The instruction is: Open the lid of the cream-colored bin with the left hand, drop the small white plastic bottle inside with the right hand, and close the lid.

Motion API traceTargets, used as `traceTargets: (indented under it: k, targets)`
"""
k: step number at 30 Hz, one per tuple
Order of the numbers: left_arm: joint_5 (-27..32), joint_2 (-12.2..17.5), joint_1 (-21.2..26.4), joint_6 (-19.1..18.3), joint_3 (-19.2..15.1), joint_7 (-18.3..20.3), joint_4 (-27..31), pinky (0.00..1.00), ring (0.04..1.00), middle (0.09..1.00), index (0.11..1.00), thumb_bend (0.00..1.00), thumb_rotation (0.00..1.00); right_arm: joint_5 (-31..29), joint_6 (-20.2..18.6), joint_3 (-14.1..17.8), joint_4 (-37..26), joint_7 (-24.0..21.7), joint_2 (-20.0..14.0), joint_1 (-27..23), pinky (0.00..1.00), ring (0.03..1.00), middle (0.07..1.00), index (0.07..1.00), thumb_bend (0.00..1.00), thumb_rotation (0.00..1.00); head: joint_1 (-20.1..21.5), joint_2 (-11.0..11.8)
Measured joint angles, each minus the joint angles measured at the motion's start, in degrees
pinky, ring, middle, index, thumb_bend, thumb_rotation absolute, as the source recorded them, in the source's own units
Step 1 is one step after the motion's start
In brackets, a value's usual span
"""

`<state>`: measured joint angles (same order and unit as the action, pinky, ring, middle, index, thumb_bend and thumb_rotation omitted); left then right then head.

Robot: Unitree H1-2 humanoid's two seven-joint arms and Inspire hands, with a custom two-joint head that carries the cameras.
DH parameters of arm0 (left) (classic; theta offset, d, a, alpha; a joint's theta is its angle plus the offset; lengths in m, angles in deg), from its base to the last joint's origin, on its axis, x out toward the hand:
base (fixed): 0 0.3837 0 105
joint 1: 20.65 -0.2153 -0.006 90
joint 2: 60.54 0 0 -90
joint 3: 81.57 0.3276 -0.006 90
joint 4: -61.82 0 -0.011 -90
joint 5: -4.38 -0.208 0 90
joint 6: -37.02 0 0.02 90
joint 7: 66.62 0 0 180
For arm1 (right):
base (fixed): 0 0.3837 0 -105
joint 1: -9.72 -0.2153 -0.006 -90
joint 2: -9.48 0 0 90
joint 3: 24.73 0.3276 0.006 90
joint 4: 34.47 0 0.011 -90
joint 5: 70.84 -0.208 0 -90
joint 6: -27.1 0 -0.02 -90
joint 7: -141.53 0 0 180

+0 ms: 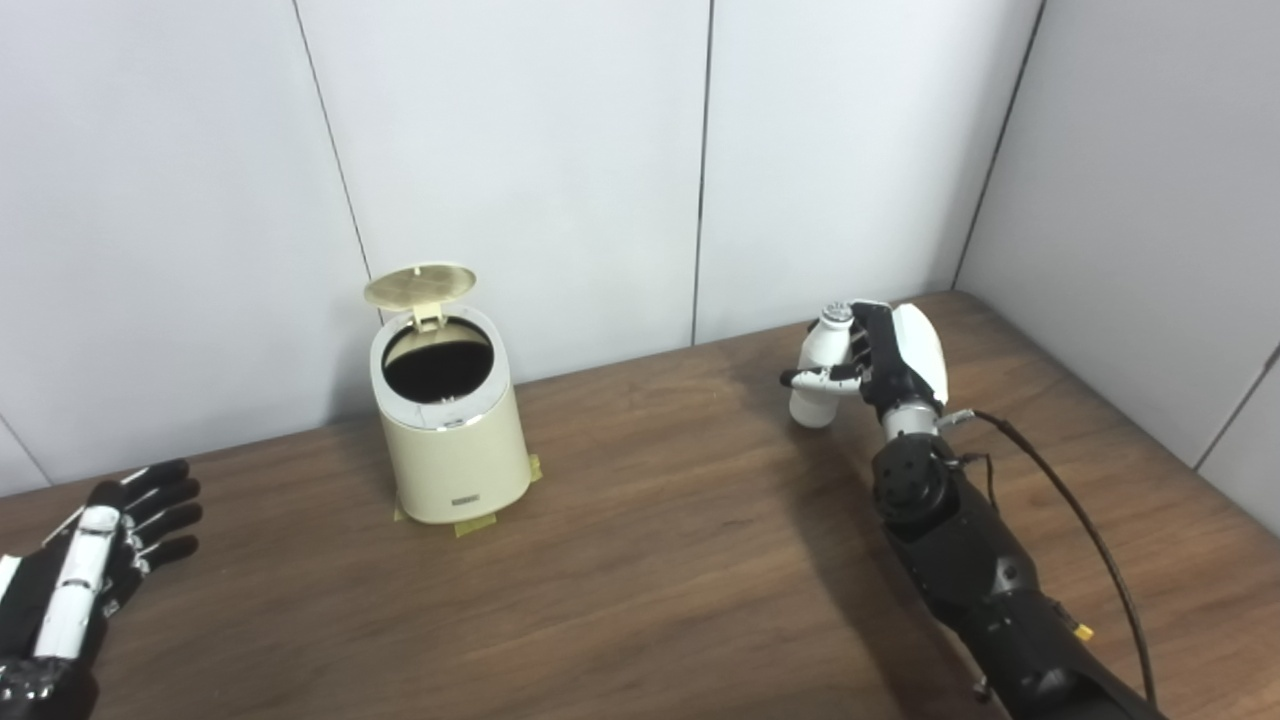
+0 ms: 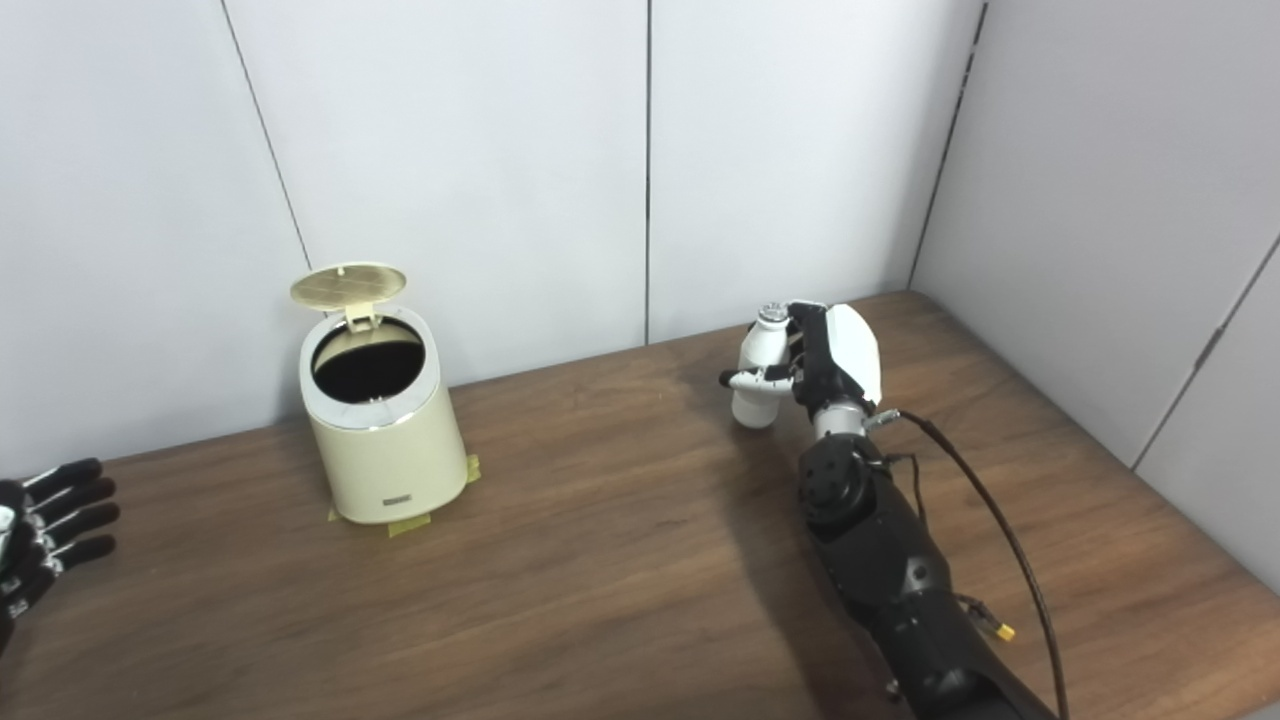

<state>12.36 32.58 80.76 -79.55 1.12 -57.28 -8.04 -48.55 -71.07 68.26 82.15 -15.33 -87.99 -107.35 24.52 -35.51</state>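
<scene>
The cream-colored bin (image 1: 455, 455) stands on the wooden table at the left of centre, taped down at its base. Its round lid (image 1: 420, 284) is flipped up behind the dark opening. At the right, my right hand (image 1: 885, 365) is shut on the small white plastic bottle (image 1: 822, 370), which is upright with its base near the tabletop. My left hand (image 1: 105, 550) is held above the table at the far left, fingers spread and holding nothing, well away from the bin.
Grey wall panels close the table at the back and on the right. A black cable (image 1: 1080, 520) runs along my right forearm. Bare wood (image 1: 660, 520) lies between the bin and the bottle.
</scene>
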Motion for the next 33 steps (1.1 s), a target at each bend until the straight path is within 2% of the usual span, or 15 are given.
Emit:
traceTargets:
  k: [9,22,27,31,33]
  targets:
    - [-0.1,0.0,0.0,0.0,0.0,0.0,0.7,0.82,0.832,0.837,0.851,0.43,0.90,0.0,1.0,0.0,-1.1,0.0,0.0,1.1,0.38,0.401,0.510,0.509,0.52,0.00,0.1,-0.3]
    - [-1.6,-0.3,-1.2,0.0,0.8,0.0,1.0,0.83,0.840,0.839,0.862,0.39,0.94,4.3,0.0,-1.0,-17.3,-1.5,0.3,3.4,0.41,0.423,0.513,0.489,0.52,0.00,-1.3,-0.1]
    - [-1.6,-1.9,-2.4,-0.1,0.7,-0.7,2.7,0.83,0.835,0.835,0.862,0.37,0.92,6.2,-0.1,-2.0,-22.9,-3.0,1.9,3.4,0.42,0.422,0.505,0.487,0.52,0.00,-2.5,0.2]
    - [-1.7,-4.5,-3.4,-0.3,0.1,-2.9,3.0,0.84,0.840,0.828,0.851,0.35,0.94,6.1,0.4,-2.6,-25.7,-4.4,3.2,3.2,0.37,0.394,0.508,0.511,0.52,0.00,-4.1,0.4]
    - [-1.5,-5.9,-4.3,-0.4,-0.3,-4.0,3.0,0.88,0.858,0.842,0.859,0.34,0.96,6.1,0.2,-3.0,-27.7,-6.0,3.8,2.9,0.40,0.404,0.508,0.506,0.52,0.00,-5.5,0.4]
